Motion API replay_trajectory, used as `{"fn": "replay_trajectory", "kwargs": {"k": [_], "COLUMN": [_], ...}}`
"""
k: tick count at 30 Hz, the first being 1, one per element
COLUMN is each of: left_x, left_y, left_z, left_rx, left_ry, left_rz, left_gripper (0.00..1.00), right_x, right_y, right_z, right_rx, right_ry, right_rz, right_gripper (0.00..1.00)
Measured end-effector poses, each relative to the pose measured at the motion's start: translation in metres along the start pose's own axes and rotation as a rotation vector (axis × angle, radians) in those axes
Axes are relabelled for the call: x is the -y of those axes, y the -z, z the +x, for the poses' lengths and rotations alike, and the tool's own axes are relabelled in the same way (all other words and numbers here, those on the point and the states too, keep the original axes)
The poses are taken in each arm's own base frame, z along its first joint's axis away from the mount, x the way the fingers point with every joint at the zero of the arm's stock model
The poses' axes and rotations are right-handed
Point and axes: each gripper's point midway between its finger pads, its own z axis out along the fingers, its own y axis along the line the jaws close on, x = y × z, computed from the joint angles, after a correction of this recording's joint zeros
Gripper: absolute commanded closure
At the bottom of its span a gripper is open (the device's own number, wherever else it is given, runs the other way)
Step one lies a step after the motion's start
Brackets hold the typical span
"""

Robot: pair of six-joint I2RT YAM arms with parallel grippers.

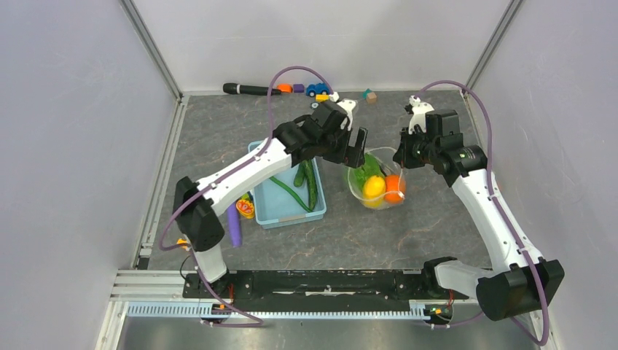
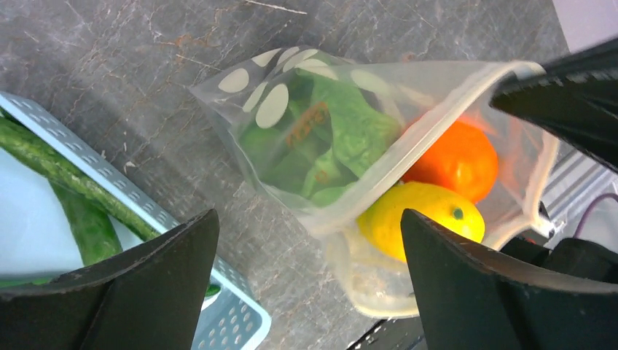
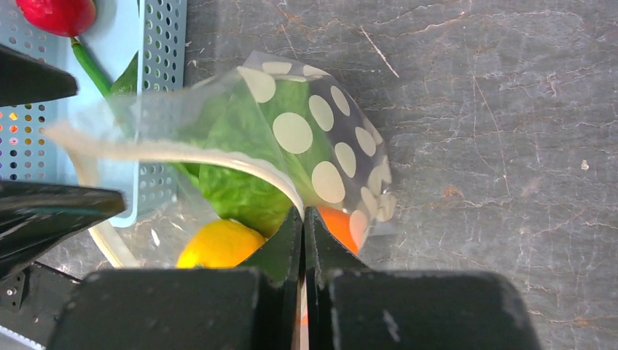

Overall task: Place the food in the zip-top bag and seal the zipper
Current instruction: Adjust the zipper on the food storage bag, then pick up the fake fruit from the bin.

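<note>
Tightly, right gripper (image 3: 303, 213) on zip-top bag (image 3: 306, 131)

A light-blue lattice basket (image 1: 280, 210) is set on the grey marbled table (image 1: 408, 233), and a long purple rod (image 1: 234, 226) is laid just beside its near left corner. Near the back wall, well apart from the basket, a black stick (image 1: 251, 89), an orange piece (image 1: 284, 87), a purple block (image 1: 298, 87), a blue toy car (image 1: 317, 89) and a teal-and-tan block (image 1: 371, 95) are lined up in a loose row
</note>
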Motion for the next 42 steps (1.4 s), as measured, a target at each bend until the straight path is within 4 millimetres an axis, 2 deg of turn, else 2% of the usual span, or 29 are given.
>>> {"fn": "replay_trajectory", "kwargs": {"k": [7,10,12,16,17,20,24,27,35,42], "left_x": [0.001,-0.004,-0.013,-0.046,-0.055,-0.098,-0.144,-0.168,-0.232,-0.266], "left_y": [0.052,0.074,0.086,0.1,0.1,0.095,0.082,0.073,0.043,0.024], "left_z": [-0.007,-0.006,-0.002,0.008,0.013,0.021,0.044,0.055,0.064,0.074], "left_rx": [0.1,0.148,0.174,0.205,0.2,0.187,0.129,0.104,0.085,0.056], "left_ry": [-0.071,-0.074,-0.069,-0.025,-0.005,0.084,0.194,0.265,0.41,0.404], "left_rz": [0.042,0.034,0.007,-0.082,-0.105,-0.197,-0.292,-0.335,-0.512,-0.677], "left_gripper": [0.0,0.0,0.0,0.0,0.0,0.0,0.0,0.0,0.0,0.0], "right_x": [-0.009,-0.012,-0.013,-0.015,-0.015,-0.017,-0.017,-0.017,-0.017,-0.016], "right_y": [0.0,0.0,0.0,0.0,0.0,0.0,0.0,0.0,-0.002,-0.003], "right_z": [0.0,-0.001,-0.002,-0.003,-0.004,-0.003,-0.003,-0.002,0.001,0.003], "right_rx": [-0.001,0.003,0.006,0.01,0.012,0.01,0.009,0.006,0.001,-0.002], "right_ry": [-0.012,-0.012,-0.011,-0.01,-0.009,-0.009,-0.009,-0.01,-0.01,-0.011], "right_rz": [-0.046,-0.063,-0.072,-0.083,-0.085,-0.091,-0.095,-0.097,-0.097,-0.096], "right_gripper": [1.0,1.0,1.0,1.0,1.0,1.0,1.0,1.0,1.0,1.0]}}
